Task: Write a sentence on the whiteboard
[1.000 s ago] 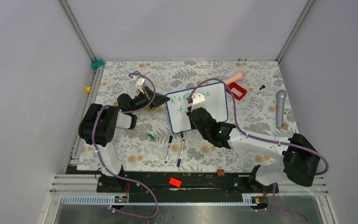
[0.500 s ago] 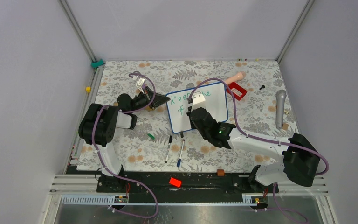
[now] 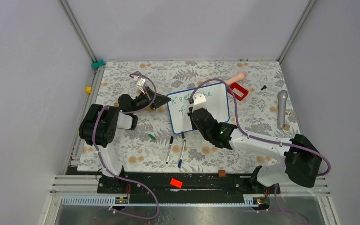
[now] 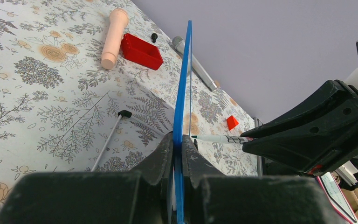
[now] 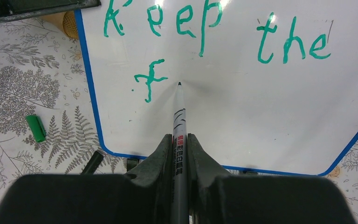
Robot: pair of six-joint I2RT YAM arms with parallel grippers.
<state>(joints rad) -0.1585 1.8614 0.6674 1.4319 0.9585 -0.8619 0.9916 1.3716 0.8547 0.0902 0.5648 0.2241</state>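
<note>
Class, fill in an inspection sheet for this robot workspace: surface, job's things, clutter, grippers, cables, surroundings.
Surface: floral tablecloth, lying flat.
Job's things: whiteboard; green writing reads "Keep the f"; marker tip at the board right of the f.
Clutter: green cap, two pens, red tray, peach handle, microphone.
Grippers: left gripper shut on the whiteboard's edge; right gripper shut on the marker.
Cables: purple cables looped over each arm.
Surroundings: grey walls, metal frame posts.
</note>
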